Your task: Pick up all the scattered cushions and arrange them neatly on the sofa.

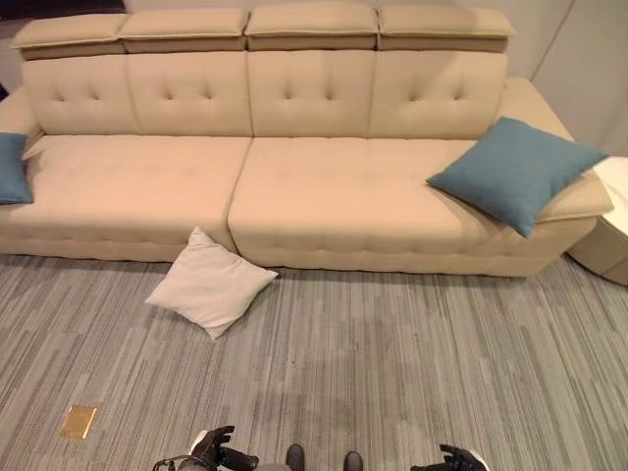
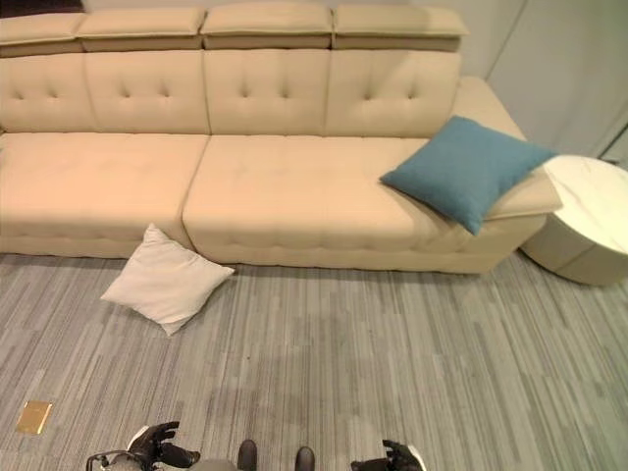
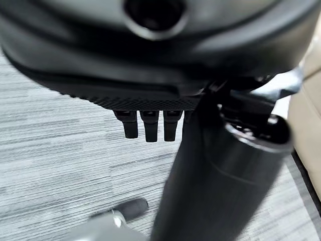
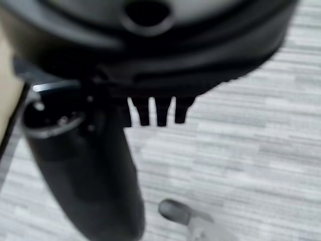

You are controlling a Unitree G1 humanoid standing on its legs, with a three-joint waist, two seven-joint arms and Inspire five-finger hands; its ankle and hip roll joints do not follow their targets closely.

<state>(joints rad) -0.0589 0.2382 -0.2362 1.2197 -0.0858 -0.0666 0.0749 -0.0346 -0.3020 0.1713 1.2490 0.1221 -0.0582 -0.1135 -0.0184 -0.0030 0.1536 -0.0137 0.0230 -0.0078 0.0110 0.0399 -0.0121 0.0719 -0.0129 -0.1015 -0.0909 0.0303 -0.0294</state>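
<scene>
A white cushion (image 1: 211, 283) lies on the floor, leaning against the front of the beige sofa (image 1: 147, 182) near its middle seam. A blue cushion (image 1: 515, 172) rests on the sofa's right end, tilted against the armrest. Another blue cushion (image 1: 12, 169) sits at the sofa's left end, partly cut off. My left hand (image 1: 214, 446) hangs low at the bottom edge, well short of the white cushion, its fingers (image 3: 146, 125) straight and holding nothing. My right hand (image 1: 453, 458) hangs at the bottom right, its fingers (image 4: 160, 111) straight and empty too.
Grey striped carpet (image 1: 392, 363) stretches between me and the sofa. A brass floor plate (image 1: 78, 422) is set in the carpet at the lower left. A round white side table (image 2: 589, 221) stands beside the sofa's right end.
</scene>
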